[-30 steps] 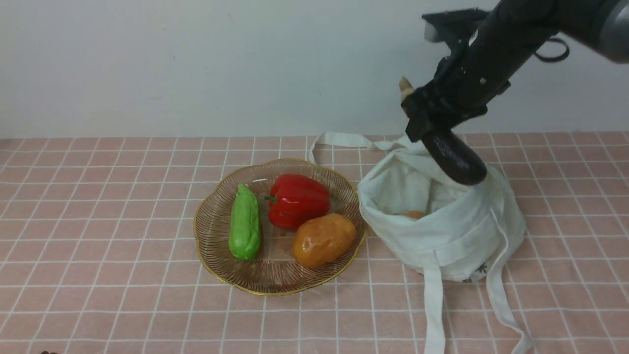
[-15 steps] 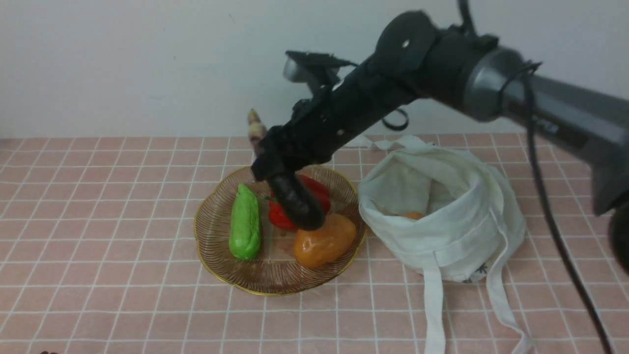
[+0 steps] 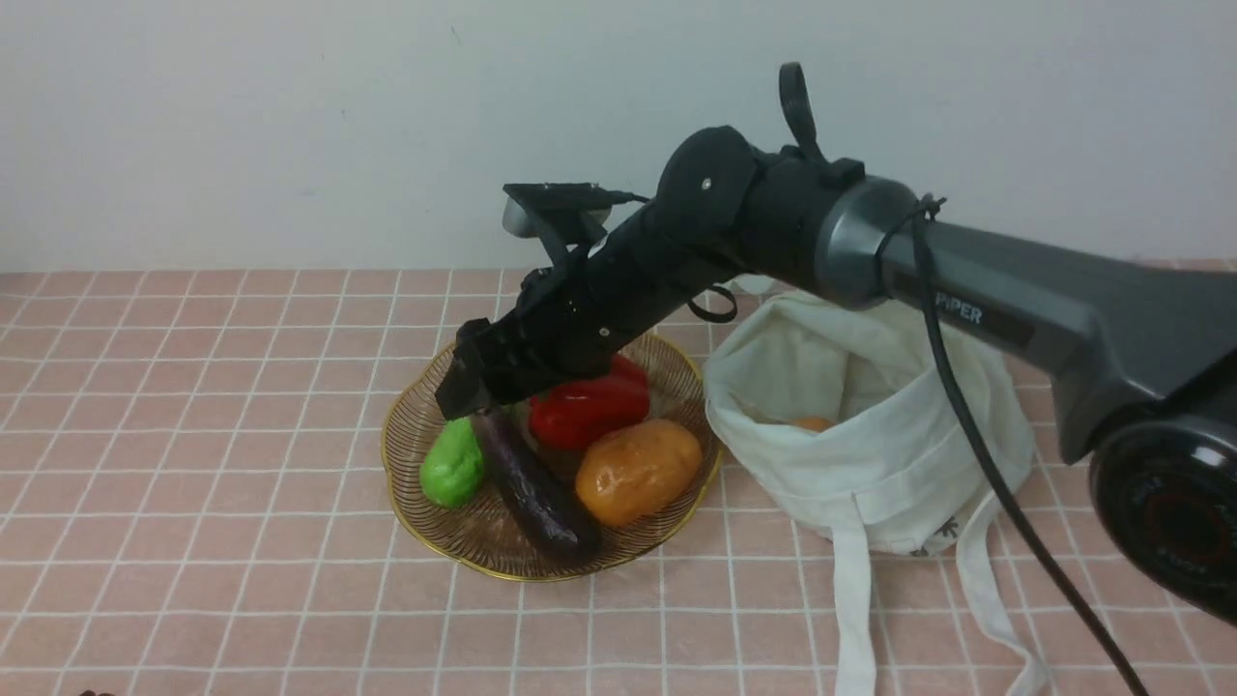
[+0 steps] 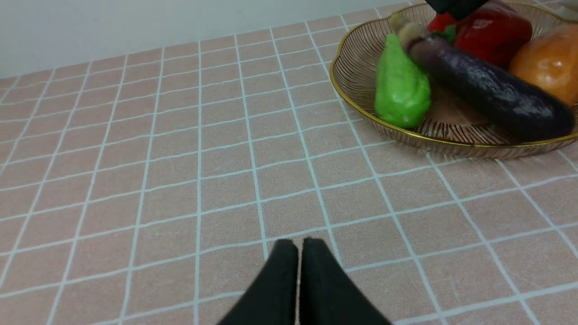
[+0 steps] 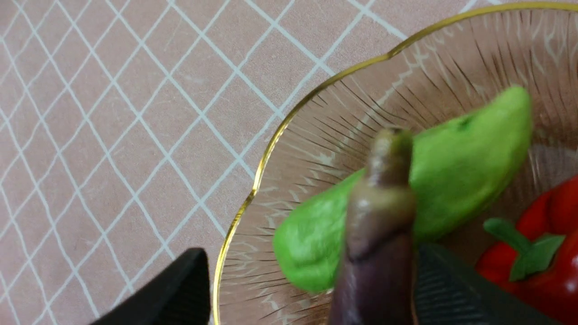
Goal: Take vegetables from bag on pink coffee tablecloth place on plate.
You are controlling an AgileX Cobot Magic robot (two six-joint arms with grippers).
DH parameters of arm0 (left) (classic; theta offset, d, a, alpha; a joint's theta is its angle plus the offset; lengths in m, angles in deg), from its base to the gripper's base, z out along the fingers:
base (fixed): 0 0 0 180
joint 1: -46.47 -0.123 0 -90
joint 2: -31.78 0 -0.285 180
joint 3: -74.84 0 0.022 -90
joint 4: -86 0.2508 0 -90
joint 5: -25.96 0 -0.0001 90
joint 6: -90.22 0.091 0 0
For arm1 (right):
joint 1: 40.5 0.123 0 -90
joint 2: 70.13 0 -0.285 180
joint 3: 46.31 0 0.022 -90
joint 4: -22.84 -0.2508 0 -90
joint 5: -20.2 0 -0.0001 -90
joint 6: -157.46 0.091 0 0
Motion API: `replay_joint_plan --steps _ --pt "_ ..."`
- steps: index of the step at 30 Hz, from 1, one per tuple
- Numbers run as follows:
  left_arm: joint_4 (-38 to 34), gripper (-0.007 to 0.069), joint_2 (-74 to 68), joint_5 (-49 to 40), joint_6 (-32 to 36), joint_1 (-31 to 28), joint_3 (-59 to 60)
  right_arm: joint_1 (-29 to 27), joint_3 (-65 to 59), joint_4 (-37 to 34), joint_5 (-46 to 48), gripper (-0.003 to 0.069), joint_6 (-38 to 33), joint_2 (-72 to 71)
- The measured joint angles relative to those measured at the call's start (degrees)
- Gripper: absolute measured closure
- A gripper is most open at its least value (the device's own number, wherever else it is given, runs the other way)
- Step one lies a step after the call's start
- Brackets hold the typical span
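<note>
My left gripper [image 4: 299, 246] rests low over the dusty pink grid-lined tablecloth [image 3: 193, 435], toward its left edge, fingers pressed together on nothing. Mid-cloth sits the ribbed, see-through plate with its wavy gold rim [image 3: 527, 576]. In it, a bumpy green vegetable [image 3: 451, 467] lies at the left, and against it the long dark purple eggplant [image 3: 532, 488], its tip at the near rim. My right gripper [image 3: 466, 394] hangs over the stem end with the jaws spread wide and holding nothing, so I judge this the release. Further right lie a red pepper [image 3: 580, 406] and a glossy orange-brown lump [image 3: 638, 469]. Just beside the plate's right rim slumps the off-white cloth bag [image 3: 899, 464], a small round orange vegetable [image 3: 814, 422] showing inside. Next I should lift clear and reach into that mouth without snagging cloth.
</note>
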Motion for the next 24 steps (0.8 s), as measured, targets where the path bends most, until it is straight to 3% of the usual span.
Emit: replay_joint_plan --steps 3,6,11,13,16,19,24 --pt "0.0 0.0629 0.0 0.0 0.0 0.0 0.0 -1.02 2.56 0.17 3.83 0.0056 2.2 0.14" --pt "0.0 0.0629 0.0 0.0 0.0 0.0 0.0 -3.5 8.8 0.34 12.26 0.0085 5.58 0.19" --pt "0.0 0.0629 0.0 0.0 0.0 0.0 0.0 -8.11 19.46 1.78 14.83 0.0256 14.58 -0.99" --pt "0.0 0.0629 0.0 0.0 0.0 0.0 0.0 -10.08 23.1 2.55 15.08 0.0373 19.53 -2.41" --pt "0.0 0.0629 0.0 0.0 0.0 0.0 0.0 -11.57 23.68 4.36 15.71 0.0515 21.17 -5.57" --pt "0.0 0.0629 0.0 0.0 0.0 0.0 0.0 -11.78 21.83 7.24 16.11 0.0613 21.5 -9.86" --pt "0.0 0.0629 0.0 0.0 0.0 0.0 0.0 -11.72 12.4 16.19 16.46 0.067 21.69 -23.1"
